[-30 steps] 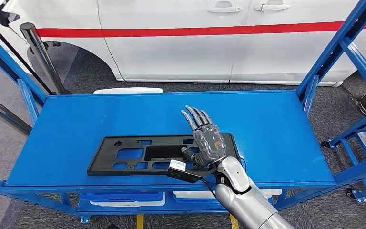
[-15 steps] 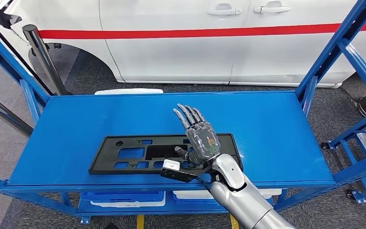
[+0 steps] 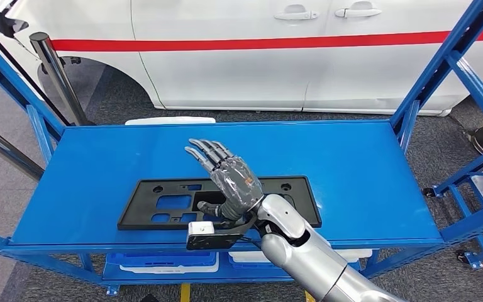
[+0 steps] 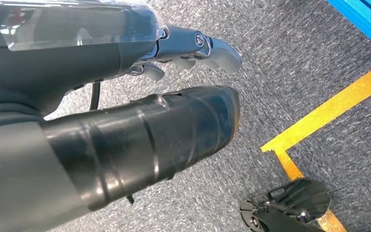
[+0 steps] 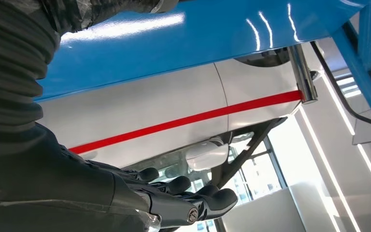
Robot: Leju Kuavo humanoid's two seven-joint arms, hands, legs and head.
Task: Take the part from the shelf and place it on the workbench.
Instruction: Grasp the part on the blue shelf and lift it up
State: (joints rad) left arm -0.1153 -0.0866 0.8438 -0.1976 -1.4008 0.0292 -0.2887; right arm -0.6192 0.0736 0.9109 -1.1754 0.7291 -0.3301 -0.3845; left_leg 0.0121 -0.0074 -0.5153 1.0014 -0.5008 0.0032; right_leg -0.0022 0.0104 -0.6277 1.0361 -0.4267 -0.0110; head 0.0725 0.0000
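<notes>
A flat black plastic part (image 3: 163, 202) with several cut-outs lies near the front edge of the blue shelf (image 3: 352, 157). My right hand (image 3: 226, 179) hovers over the middle of the part, fingers spread and pointing away to the far left, thumb down near the part, holding nothing. In the right wrist view its dark fingers (image 5: 188, 200) stretch out below the blue shelf surface (image 5: 174, 43). My left hand (image 4: 125, 96) hangs over grey carpet with nothing in it, its fingers (image 4: 193, 46) loosely extended.
A white car (image 3: 258, 56) with a red stripe stands behind the shelf. Blue uprights (image 3: 443, 69) frame both ends, and a dark post (image 3: 53, 72) stands at the back left. White and blue trays (image 3: 163, 259) sit on the lower level. Yellow floor tape (image 4: 328, 111) crosses the carpet.
My right hand has moved left along the part, from its right end to over its middle. The part has not moved.
</notes>
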